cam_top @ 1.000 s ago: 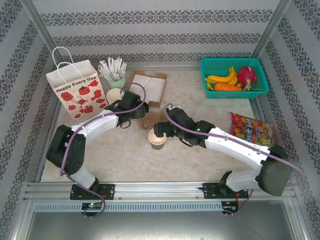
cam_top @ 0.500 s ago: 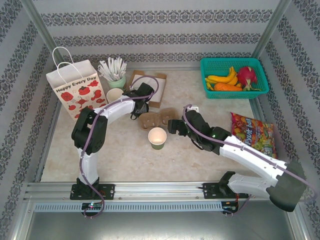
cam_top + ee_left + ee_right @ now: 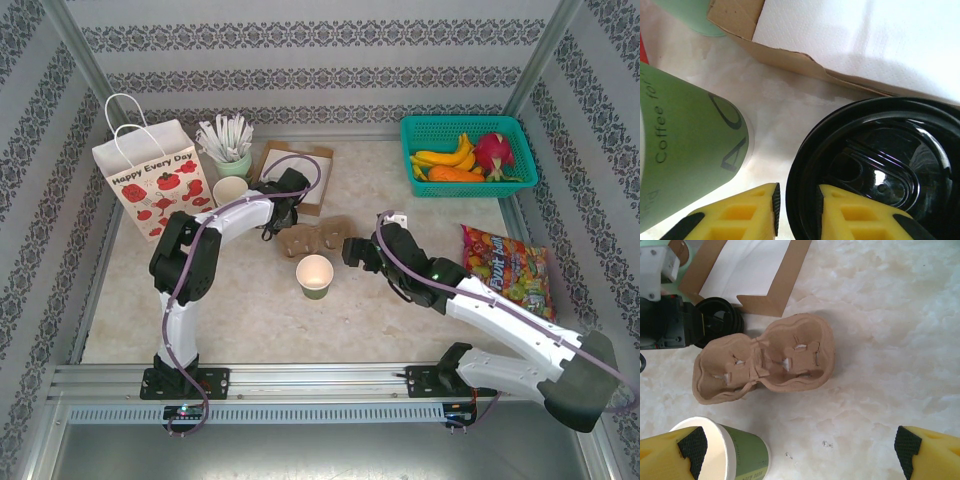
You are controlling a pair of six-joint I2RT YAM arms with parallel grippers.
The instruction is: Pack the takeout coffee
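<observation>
An olive-green paper cup stands lidless mid-table, also at the lower left of the right wrist view. A second lidless green cup stands by the bag; it shows close up at the left of the left wrist view. A black lid lies flat beside the napkin box. My left gripper is closing, its yellow fingers straddling the lid's near rim with a thin gap on the outer side. My right gripper is wide open and holds nothing, just right of the middle cup.
A brown pulp cup carrier lies between the arms. The white paper bag stands back left, next to a mint-green cup of white sticks. A teal fruit basket and a snack packet are on the right.
My right gripper moved a little to the right. My left arm came down to the black lid by the napkin box.
</observation>
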